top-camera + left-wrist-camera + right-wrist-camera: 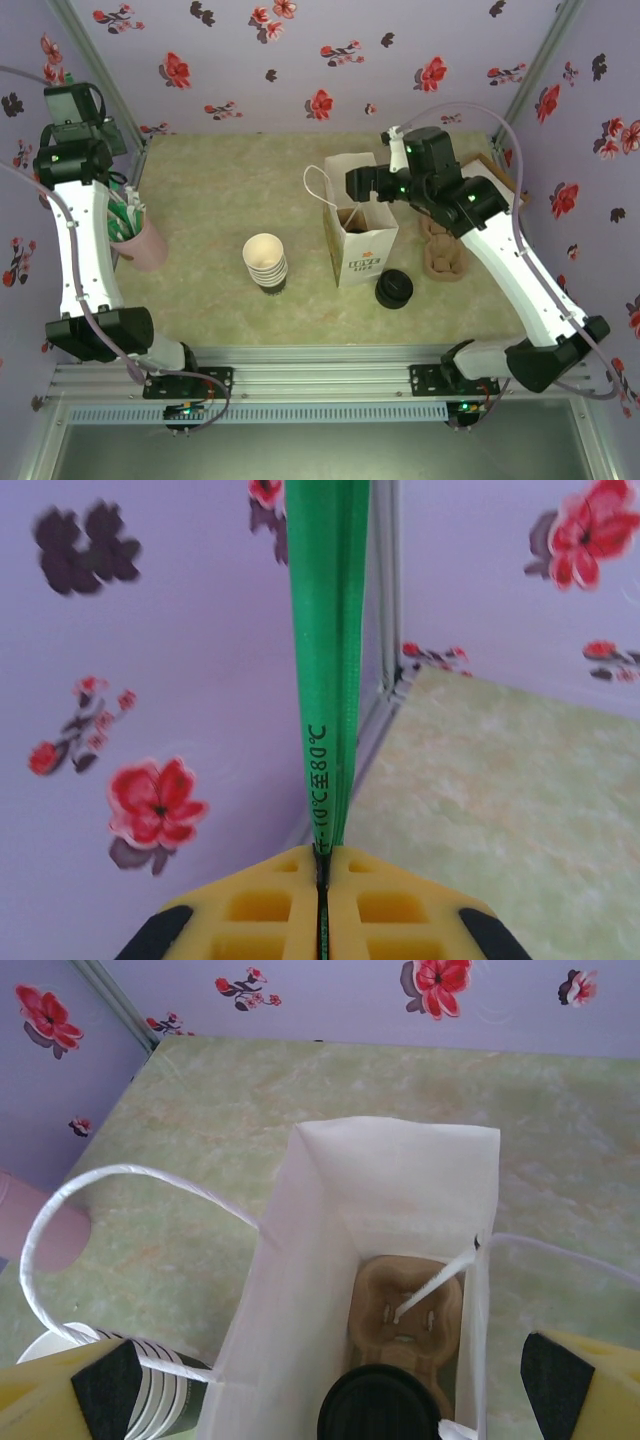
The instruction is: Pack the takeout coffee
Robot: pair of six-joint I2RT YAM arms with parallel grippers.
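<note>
The white bag (390,1190) is matt, creased paper, the carrier (405,1310) inside it is rough brown moulded pulp, the takeout coffee (380,1410) has a smooth, faintly shiny black plastic lid, and the green strip (325,630) looks like glossy plastic.

White-shelled arms (85,250) with black joints (100,330) and looping grey cables (513,190) are shown; the left pincer (322,880) and right pincer (335,1385) are yellow, black-padded.

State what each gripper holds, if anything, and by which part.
Left gripper pinches a long flat green strip by one end. Right gripper: open, empty.
</note>
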